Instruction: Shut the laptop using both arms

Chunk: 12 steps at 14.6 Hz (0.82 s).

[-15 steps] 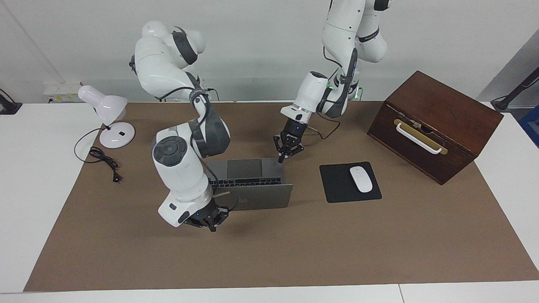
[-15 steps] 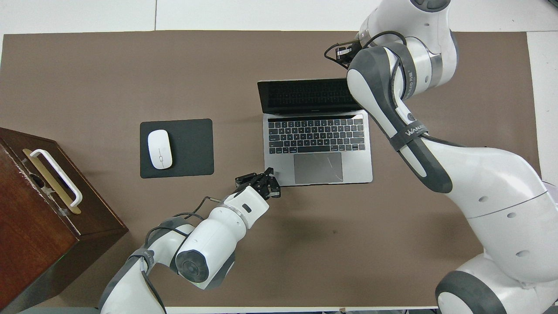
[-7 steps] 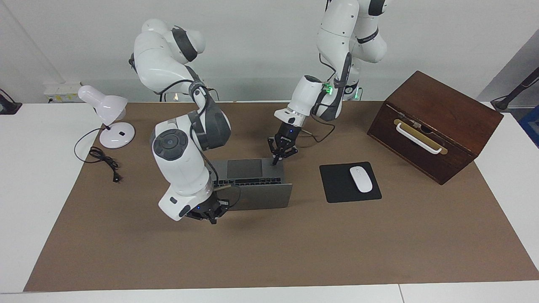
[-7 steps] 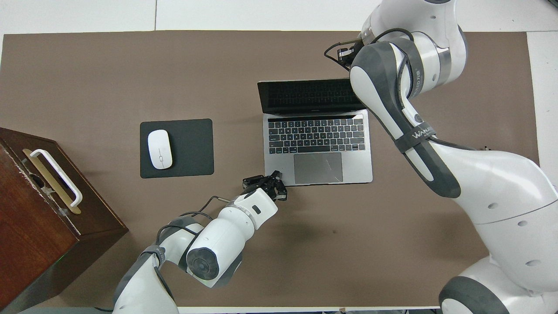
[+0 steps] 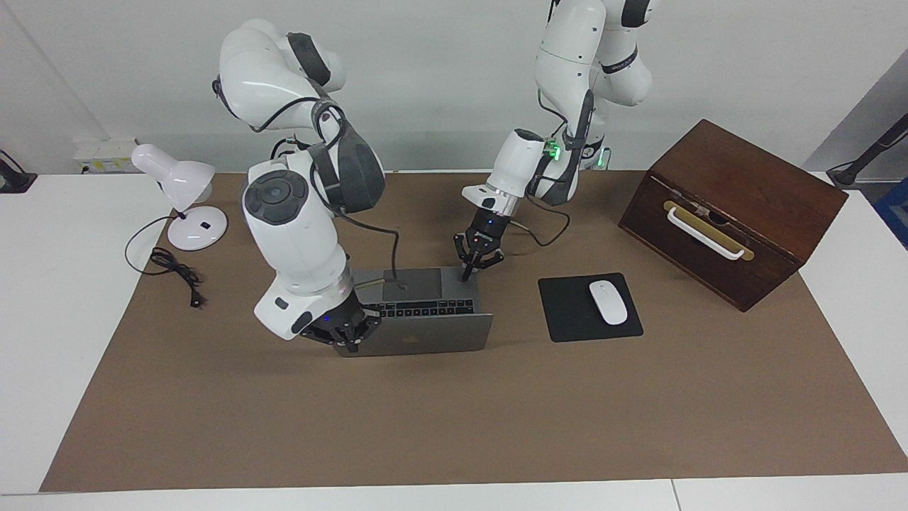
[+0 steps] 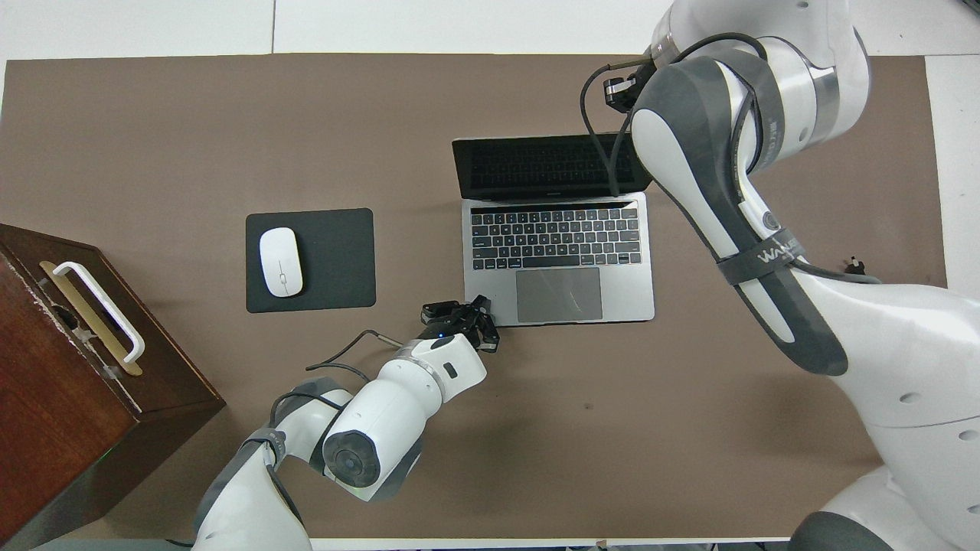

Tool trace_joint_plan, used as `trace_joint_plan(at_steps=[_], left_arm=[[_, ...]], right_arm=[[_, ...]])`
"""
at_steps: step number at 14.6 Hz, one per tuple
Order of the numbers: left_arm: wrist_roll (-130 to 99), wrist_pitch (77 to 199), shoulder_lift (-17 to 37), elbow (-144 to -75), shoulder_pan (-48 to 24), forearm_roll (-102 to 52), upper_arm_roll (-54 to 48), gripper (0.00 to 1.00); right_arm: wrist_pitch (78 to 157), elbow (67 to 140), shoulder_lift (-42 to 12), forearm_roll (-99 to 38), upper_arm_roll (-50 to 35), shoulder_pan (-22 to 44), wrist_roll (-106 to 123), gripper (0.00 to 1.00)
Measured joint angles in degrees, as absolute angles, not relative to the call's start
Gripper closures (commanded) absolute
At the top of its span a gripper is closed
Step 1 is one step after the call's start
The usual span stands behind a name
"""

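The silver-grey laptop [image 5: 425, 333] stands open on the brown mat, its lid upright and its keyboard toward the robots; it also shows in the overhead view [image 6: 559, 252]. My right gripper [image 5: 349, 342] is raised at the lid's top corner toward the right arm's end of the table, against its back. In the overhead view my own arm partly hides it. My left gripper [image 5: 468, 273] is shut, and its tip rests on the corner of the laptop's base nearest the left arm's base, beside the trackpad. It also shows in the overhead view [image 6: 481, 304].
A black mouse pad [image 5: 567, 312] with a white mouse [image 5: 608, 302] lies beside the laptop toward the left arm's end. A brown wooden box [image 5: 738, 206] stands at that end. A white desk lamp [image 5: 181, 191] and its cable [image 5: 174, 270] are at the right arm's end.
My right gripper has risen and come in against the lid's corner. My left gripper has stayed at the corner of the laptop's base. The lid's angle looks the same.
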State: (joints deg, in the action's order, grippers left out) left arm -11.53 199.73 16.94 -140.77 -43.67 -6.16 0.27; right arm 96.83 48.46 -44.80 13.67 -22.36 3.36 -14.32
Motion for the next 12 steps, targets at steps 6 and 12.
trace_joint_plan(at_steps=[6,12], left_arm=[[-8.25,199.81,16.99,-140.79,-43.10,-6.16,0.28,1.00],[-5.86,200.25,16.99,-141.07,-42.75,-6.15,0.27,1.00]], right_arm=[[96.78,48.44,-44.62,12.99,-22.46,3.24,-14.36,1.00],[96.64,48.44,-44.05,9.17,-22.46,2.92,-15.69,1.00]])
